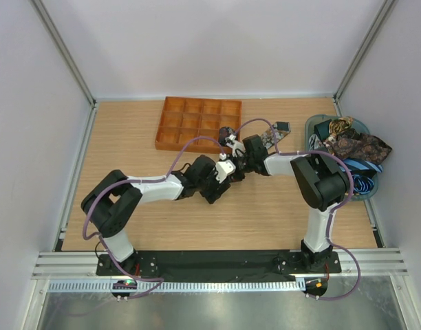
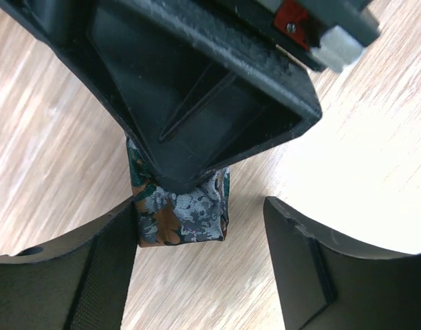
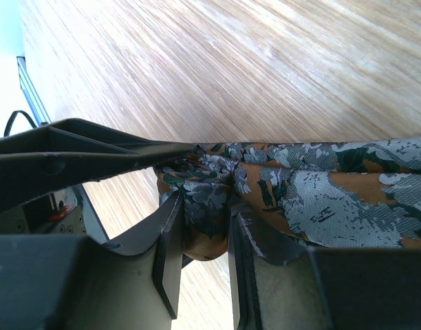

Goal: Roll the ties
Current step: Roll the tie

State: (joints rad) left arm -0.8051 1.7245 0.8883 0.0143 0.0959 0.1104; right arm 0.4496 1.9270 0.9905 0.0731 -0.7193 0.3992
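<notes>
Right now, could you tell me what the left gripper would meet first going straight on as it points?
Probably the bunched paisley tie between its open jaws, pinched by the right gripper.

Pale wood-grain bench (image 1: 128,137) enclosed on three sides by plain white walls (image 1: 210,48), aluminium posts (image 1: 62,51) slanting up from the back corners, a slotted white rail (image 1: 217,285) along the near edge, below it what looks like brushed sheet metal (image 1: 217,313); light even, glaring off the wood in the left wrist view.
</notes>
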